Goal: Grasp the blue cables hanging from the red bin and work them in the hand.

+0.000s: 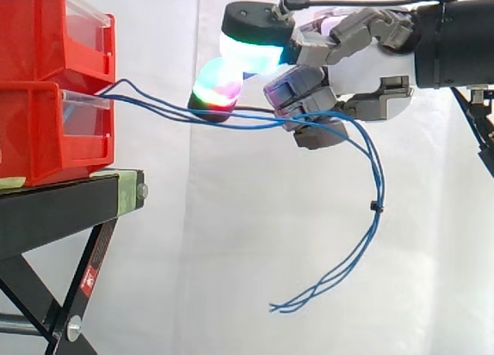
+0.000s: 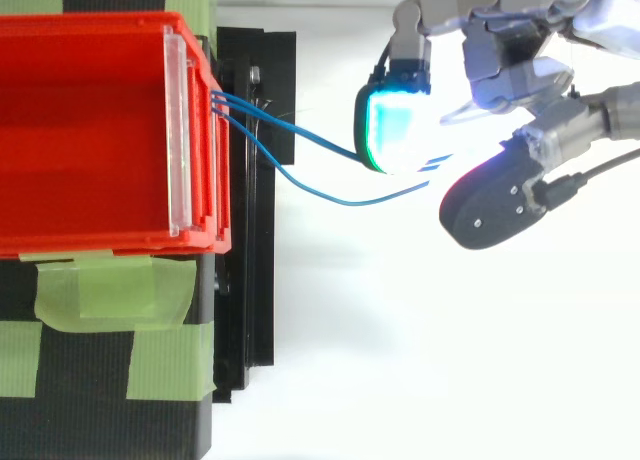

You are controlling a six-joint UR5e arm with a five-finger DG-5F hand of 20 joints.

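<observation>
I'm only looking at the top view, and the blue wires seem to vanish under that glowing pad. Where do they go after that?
Observer: From the side, the blue cables run on through the hand's curled fingers and come out on the far side.
Operator: Do they just end there?
Observer: No, they droop in a long curve below the hand, and their loose ends dangle in the air.
Operator: My view shows one red box. Is that where they start?
Observer: Two red bins are stacked there. The cables come out at the front of the lower bin, just under the upper one.
</observation>
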